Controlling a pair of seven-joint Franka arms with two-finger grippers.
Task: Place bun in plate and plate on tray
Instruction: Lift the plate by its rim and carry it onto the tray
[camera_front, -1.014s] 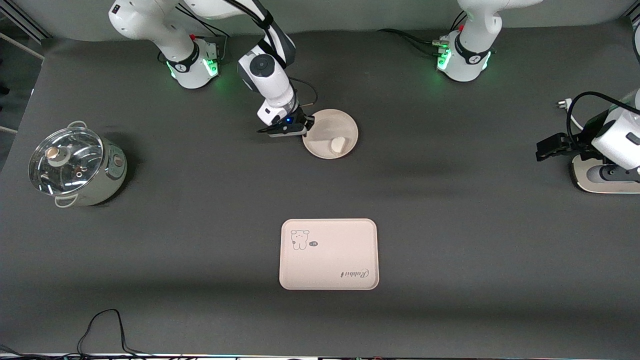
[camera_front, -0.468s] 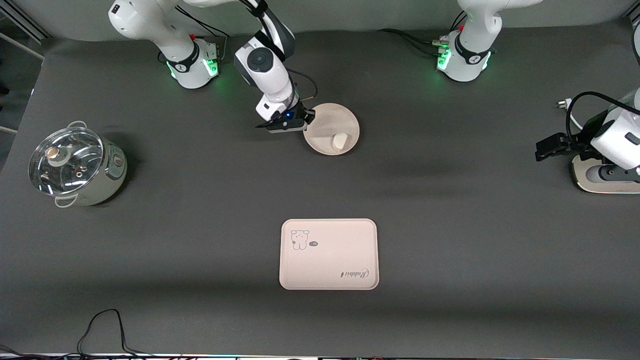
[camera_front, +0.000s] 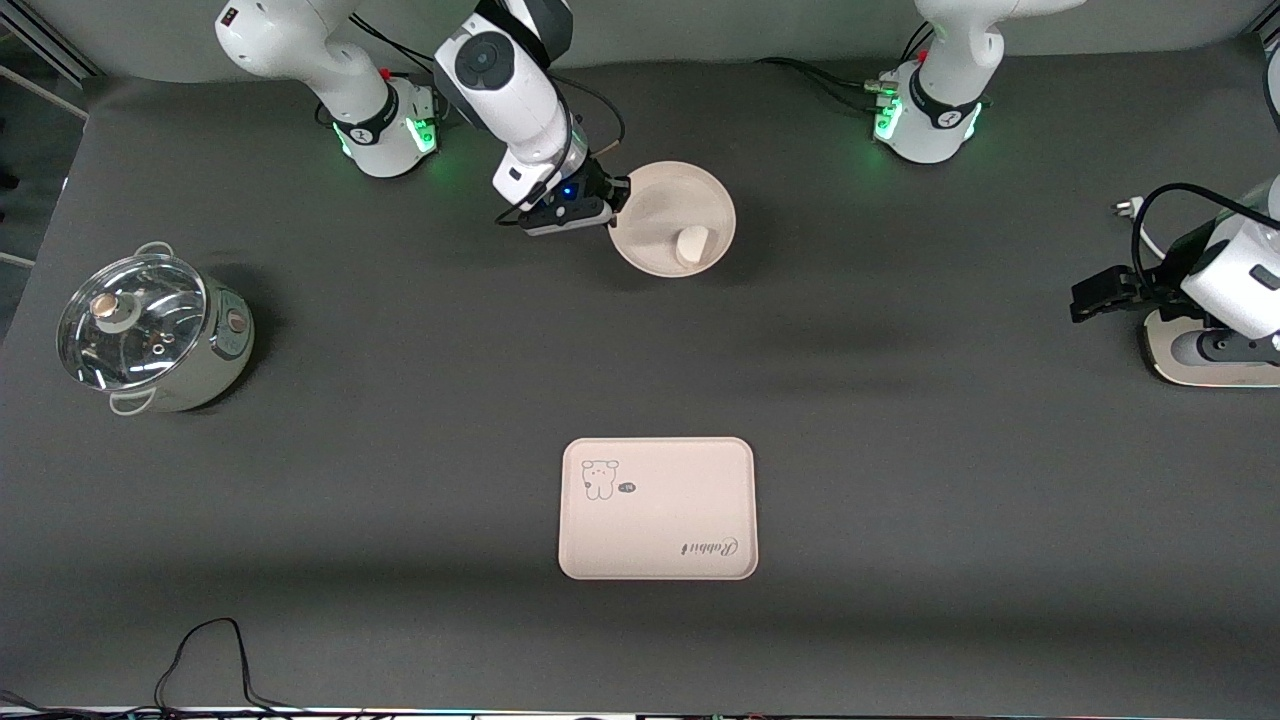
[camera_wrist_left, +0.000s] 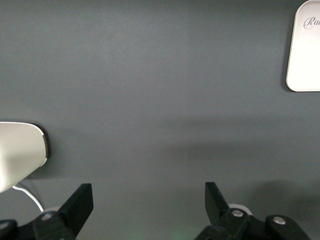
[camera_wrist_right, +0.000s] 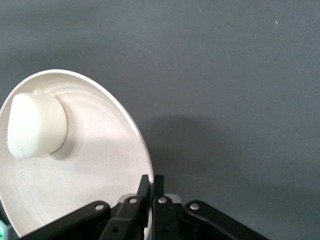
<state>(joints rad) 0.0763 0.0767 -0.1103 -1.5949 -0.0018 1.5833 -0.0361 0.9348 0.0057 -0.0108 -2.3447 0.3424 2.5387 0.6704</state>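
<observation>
While the right gripper (camera_front: 612, 196) pinches the round pale plate's (camera_front: 690, 195) rim and the left gripper (camera_wrist_left: 147, 210) waits agape, tilt could roll the off-white bun (camera_front: 691, 243) off.

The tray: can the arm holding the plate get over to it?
Probably yes. The right pincer is shut on the plate with the bun in it, and only bare table lies between it and the tray.

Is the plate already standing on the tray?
No, the plate with the bun hangs from the shut right tool, apart from the tray.
</observation>
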